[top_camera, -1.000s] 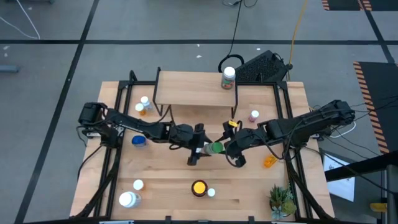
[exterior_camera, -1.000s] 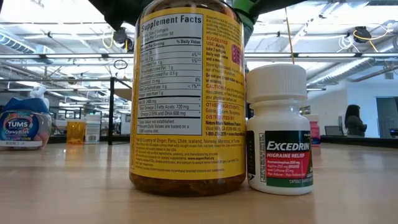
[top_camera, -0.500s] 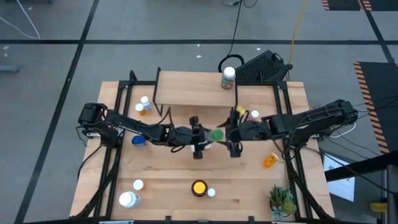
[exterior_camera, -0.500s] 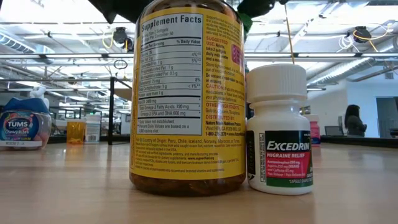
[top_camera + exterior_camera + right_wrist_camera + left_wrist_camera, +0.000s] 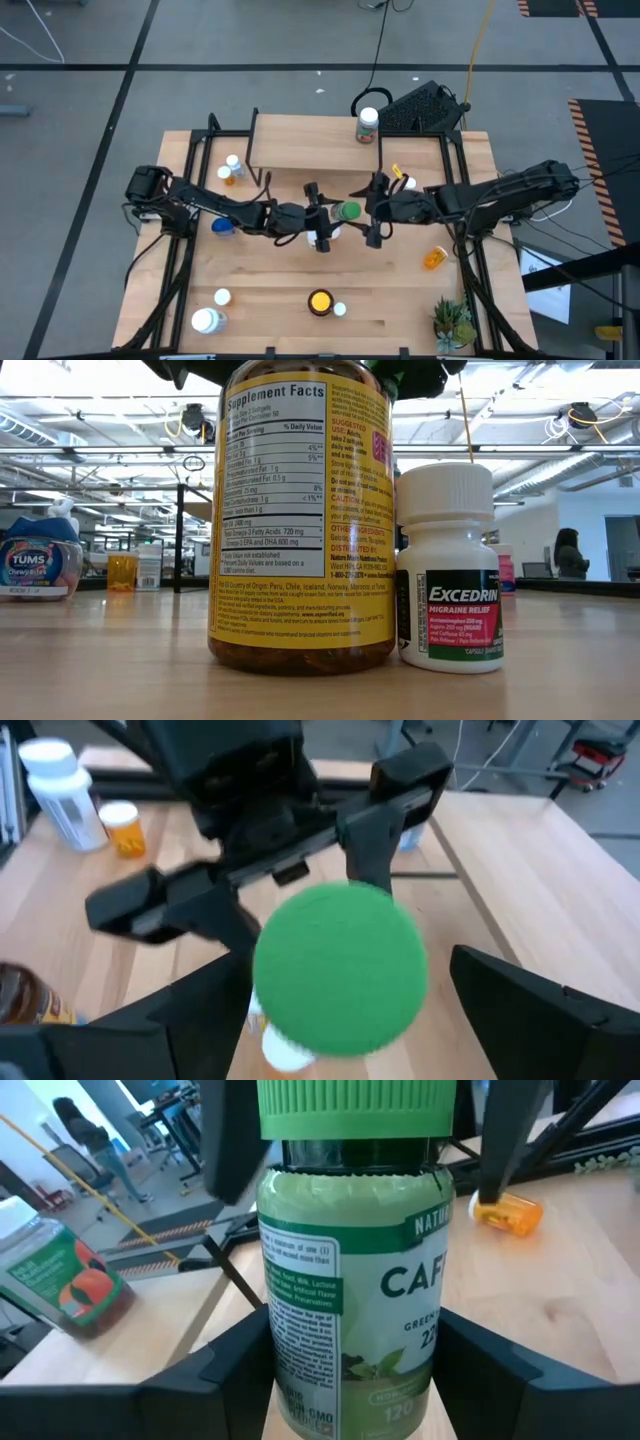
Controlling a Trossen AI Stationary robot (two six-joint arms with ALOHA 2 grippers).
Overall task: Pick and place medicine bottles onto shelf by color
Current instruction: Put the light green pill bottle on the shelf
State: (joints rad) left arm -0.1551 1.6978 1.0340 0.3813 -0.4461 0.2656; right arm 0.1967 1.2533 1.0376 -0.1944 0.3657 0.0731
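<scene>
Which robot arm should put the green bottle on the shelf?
Probably the right. The left gripper already has its fingers around the green bottle, while the right gripper is closing around the cap to take the bottle over. The shelf lies just beyond both.

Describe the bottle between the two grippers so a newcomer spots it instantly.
Start at the shelf, then come toward the table's middle, where both arms meet. The green bottle sits in the left gripper, facing the open right gripper. It is the only bottle with a green cap.
</scene>
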